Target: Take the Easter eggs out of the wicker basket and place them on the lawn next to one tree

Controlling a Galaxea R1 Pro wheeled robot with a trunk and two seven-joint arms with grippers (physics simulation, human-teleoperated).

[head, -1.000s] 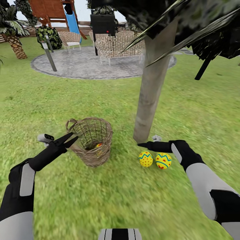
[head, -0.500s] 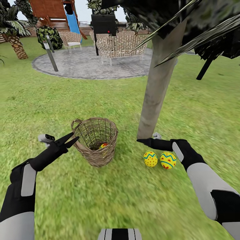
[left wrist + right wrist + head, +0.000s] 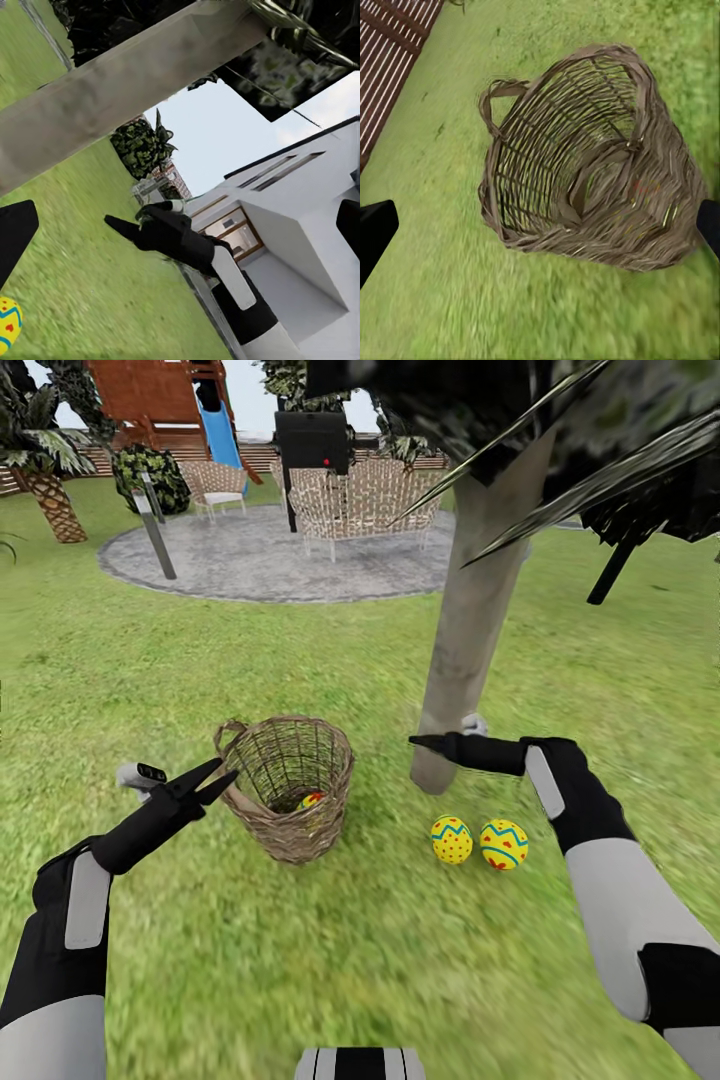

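The wicker basket (image 3: 288, 785) stands on the lawn (image 3: 330, 960), and one Easter egg (image 3: 312, 798) shows inside it. Two more eggs (image 3: 451, 840) (image 3: 504, 844) lie on the grass at the foot of the tree trunk (image 3: 470, 630). My left gripper (image 3: 226, 768) is open just left of the basket's rim. Beside the trunk's base and above the two eggs, my right gripper (image 3: 412, 740) points toward the basket. Its fingers (image 3: 375, 232) stand wide apart, framing the basket (image 3: 585, 157). The left wrist view shows the right gripper (image 3: 109, 220), the trunk (image 3: 112, 82) and one egg (image 3: 7, 322).
The tree's dark pointed leaves (image 3: 600, 440) hang low over my right arm. Beyond lie a grey round patio (image 3: 280, 560) with woven chairs (image 3: 350, 500), a black box on a post (image 3: 312, 440), a slanted post (image 3: 155, 530) and a playset slide (image 3: 215, 420). Open grass surrounds the basket.
My right gripper has lifted away from the two eggs and now sits higher against the trunk's base. The view shifted slightly. The left gripper keeps its place beside the basket.
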